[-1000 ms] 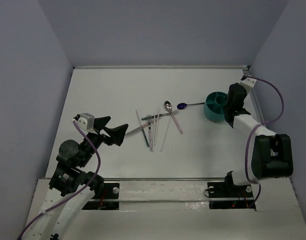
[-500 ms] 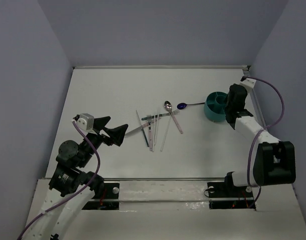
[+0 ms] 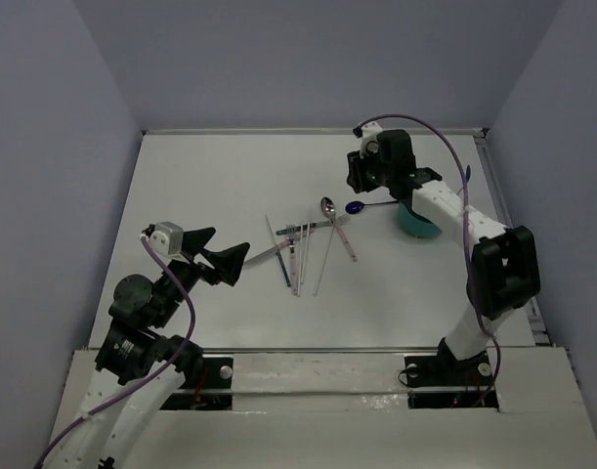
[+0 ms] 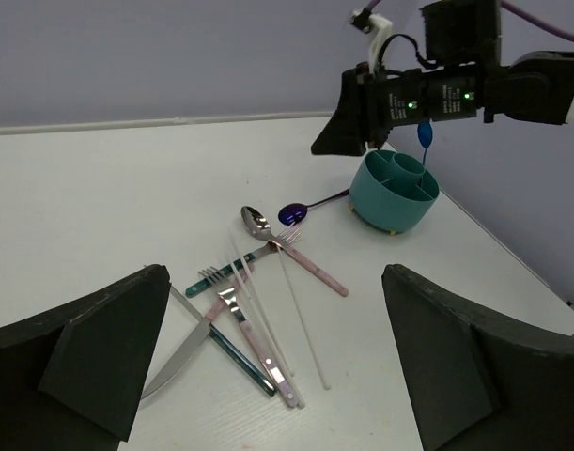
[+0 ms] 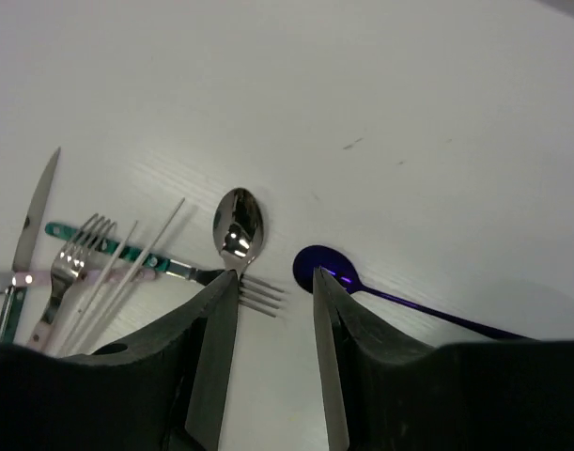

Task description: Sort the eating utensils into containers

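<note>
The eating utensils lie in a loose pile (image 3: pixel 303 244) mid-table: forks, a knife (image 4: pixel 178 352), pale chopsticks (image 4: pixel 301 319) and a silver spoon (image 5: pixel 240 225). A dark blue spoon (image 5: pixel 317 263) lies apart, just right of the silver one. My right gripper (image 5: pixel 274 277) hovers open above the gap between these two spoons, holding nothing. The teal cup (image 4: pixel 399 193) stands behind the right arm, with another blue spoon (image 4: pixel 425 141) upright in it. My left gripper (image 3: pixel 232 239) is open left of the pile, with nothing between its fingers.
The right arm (image 3: pixel 445 205) reaches across the teal cup (image 3: pixel 415 223) and hides part of it from above. Walls close the table at the back and on both sides. The pile's pieces cross over each other.
The right arm has swung from the cup's right side leftward to above the blue spoon, and its jaws have widened. The left arm has not moved.
</note>
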You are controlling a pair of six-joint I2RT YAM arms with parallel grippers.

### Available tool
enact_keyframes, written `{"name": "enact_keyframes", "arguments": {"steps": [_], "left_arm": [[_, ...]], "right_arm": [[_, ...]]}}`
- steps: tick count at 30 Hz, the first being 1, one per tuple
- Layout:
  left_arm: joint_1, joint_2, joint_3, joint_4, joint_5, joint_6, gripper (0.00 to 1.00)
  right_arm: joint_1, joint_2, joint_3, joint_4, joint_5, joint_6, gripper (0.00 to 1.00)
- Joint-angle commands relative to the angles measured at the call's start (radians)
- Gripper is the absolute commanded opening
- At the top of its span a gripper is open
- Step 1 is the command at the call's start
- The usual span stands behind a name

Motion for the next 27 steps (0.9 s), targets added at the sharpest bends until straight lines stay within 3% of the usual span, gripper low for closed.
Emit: {"name": "enact_keyframes", "arguments": {"steps": [1,10,13,14,17,27], "left_arm": [[0.005,0.008,0.038,0.056,0.007,0.005,0.99],[0.005,0.042,0.039,0.065,0.011,0.008,0.99],[0.005,0.054,0.039,0.064,0.011,0.01,0.99],[0.005,0.058,0.041,0.065,0.011,0.01,0.99],[0.005,0.063,0.041,0.067,0.013,0.01,0.99],[0.005,0.068,0.039,0.068,0.017,0.01,0.99]], "right_arm": [[0.008,0.126,0.139,-0.261,-0.041,-0.182,0.45],[0.008,0.376,0.389,-0.54,0.057,-0.308,0.5],[0.008,0.412,0.416,-0.565,0.097,-0.342,0.51],[0.008,0.421,0.417,-0.565,0.126,-0.347,0.57],[0.008,0.441,0.423,-0.562,0.131,-0.364,0.64],[0.008,0.494,0.445,-0.574,0.16,-0.411,0.62]]}}
